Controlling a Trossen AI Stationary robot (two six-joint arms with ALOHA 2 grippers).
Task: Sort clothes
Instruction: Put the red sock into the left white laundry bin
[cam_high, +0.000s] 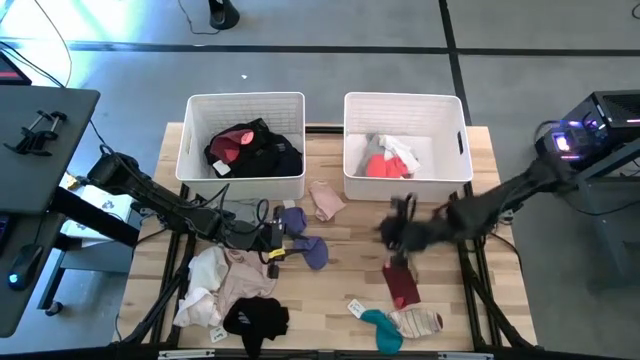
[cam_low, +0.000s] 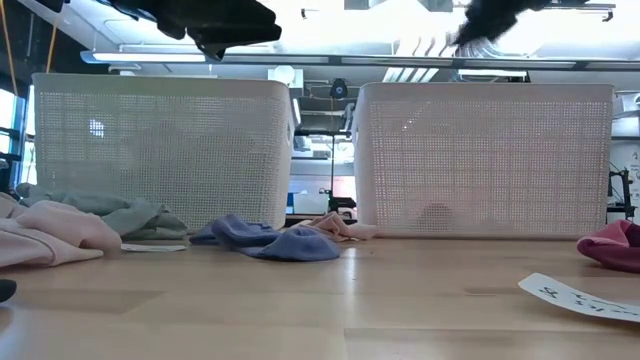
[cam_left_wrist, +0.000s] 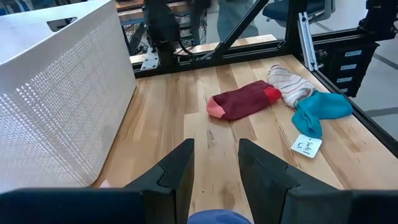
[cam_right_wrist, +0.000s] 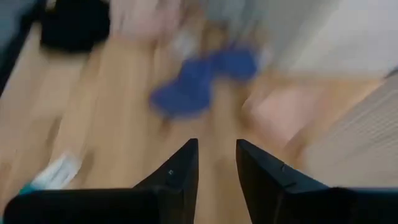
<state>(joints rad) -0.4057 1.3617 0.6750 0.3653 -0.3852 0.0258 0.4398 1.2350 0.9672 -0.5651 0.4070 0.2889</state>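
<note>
Clothes lie on the wooden table: a lavender sock pair (cam_high: 303, 238), a pink sock (cam_high: 326, 199), a cream and pink pile (cam_high: 215, 283), a black garment (cam_high: 256, 319), a maroon sock (cam_high: 401, 284), a teal sock (cam_high: 381, 329) and a striped sock (cam_high: 420, 321). The left bin (cam_high: 195, 165) holds black and pink clothes. The right bin (cam_high: 455, 165) holds grey, coral and white ones. My left gripper (cam_left_wrist: 216, 148) hovers slightly open by the lavender socks, nothing between its fingers. My right gripper (cam_right_wrist: 216, 148), blurred, is closing above the table in front of the right bin, over the maroon sock's far end.
A paper tag (cam_high: 355, 307) lies by the teal sock and another (cam_low: 585, 296) near the front left. Bare wood (cam_high: 350, 255) lies between the lavender socks and the maroon sock. The bins' walls (cam_low: 160, 150) stand along the far side.
</note>
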